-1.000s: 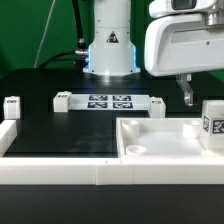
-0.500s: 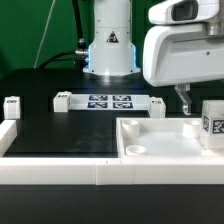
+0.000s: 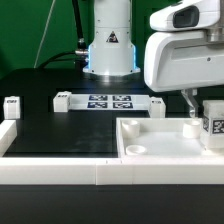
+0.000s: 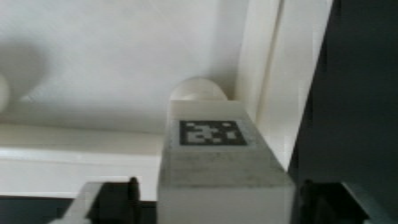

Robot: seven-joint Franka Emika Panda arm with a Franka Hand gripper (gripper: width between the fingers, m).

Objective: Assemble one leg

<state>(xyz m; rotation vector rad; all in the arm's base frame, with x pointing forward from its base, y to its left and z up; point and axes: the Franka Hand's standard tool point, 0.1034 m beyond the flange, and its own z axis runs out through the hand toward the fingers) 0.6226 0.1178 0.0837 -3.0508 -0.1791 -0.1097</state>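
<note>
Tray (image 3: 165, 152) | leg (image 3: 211, 125) upright inside (tag showing) | gripper (image 4: 217, 205) astride leg, clamping unclear

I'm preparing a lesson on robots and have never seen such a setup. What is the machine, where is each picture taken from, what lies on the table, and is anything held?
This is one robot arm with a two-finger tool. One picture comes from a camera standing off the arm, the other from a camera on its wrist, looking along the fingers. On the black table lie a large white tray-shaped piece, a flat marker board and a few small white parts. The leg, a small white block with a black-and-white tag, stands upright between the fingers. Whether they already grip it, the pictures do not show.
</note>
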